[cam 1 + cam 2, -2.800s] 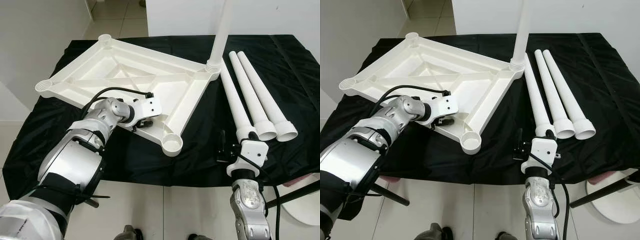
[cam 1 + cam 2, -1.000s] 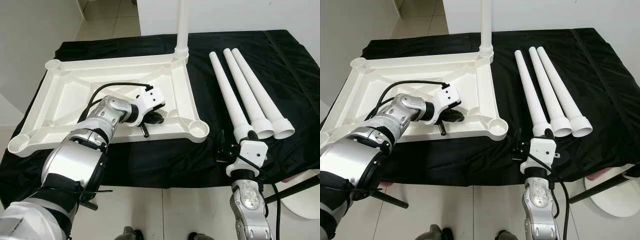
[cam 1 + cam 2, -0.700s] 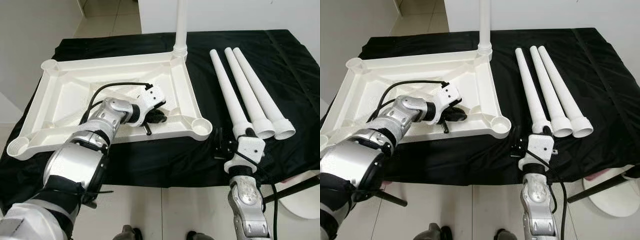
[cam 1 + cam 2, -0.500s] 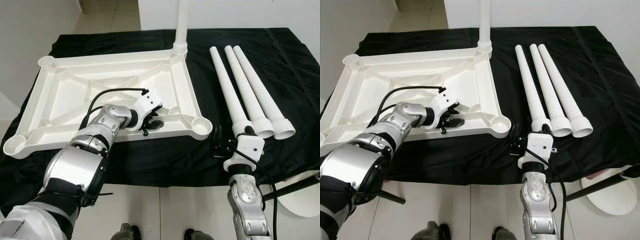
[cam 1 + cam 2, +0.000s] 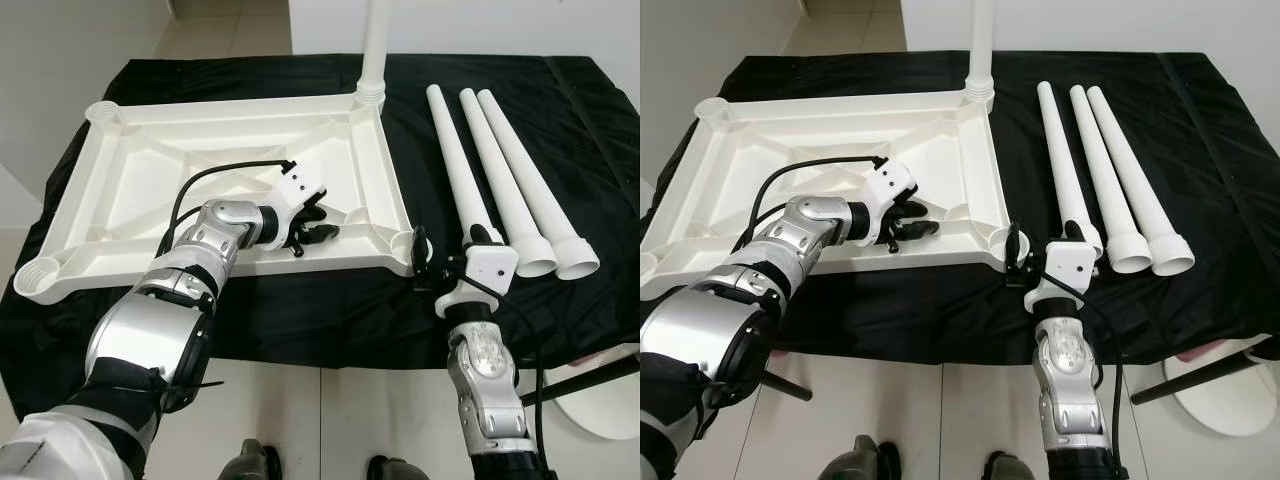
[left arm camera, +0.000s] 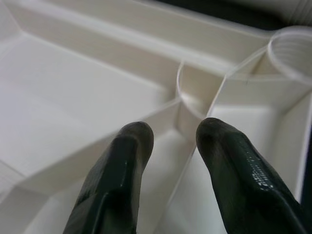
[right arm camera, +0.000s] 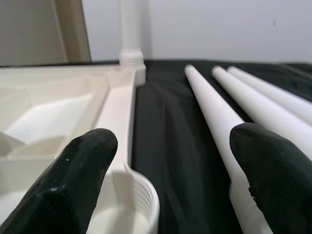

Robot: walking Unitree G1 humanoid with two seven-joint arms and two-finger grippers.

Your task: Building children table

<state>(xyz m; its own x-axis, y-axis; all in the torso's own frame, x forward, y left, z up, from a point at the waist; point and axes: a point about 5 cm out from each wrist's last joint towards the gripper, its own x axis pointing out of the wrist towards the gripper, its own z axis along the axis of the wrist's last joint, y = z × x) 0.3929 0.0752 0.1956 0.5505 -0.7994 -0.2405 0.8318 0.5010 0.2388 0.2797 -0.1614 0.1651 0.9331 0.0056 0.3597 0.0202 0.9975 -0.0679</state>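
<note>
Upturned table top (image 5: 200, 170) lies on the black-draped surface (image 5: 560, 90) toward its left edge, one leg (image 5: 375, 40) standing in its far corner. Left pincer (image 5: 312, 226) sits slightly apart over an inner rib. Right pincer (image 7: 170, 161), wide apart, has moved up to the near socket (image 5: 402, 243); loose legs (image 5: 470, 180) lie just right, long axes running away, right arm nearer
</note>
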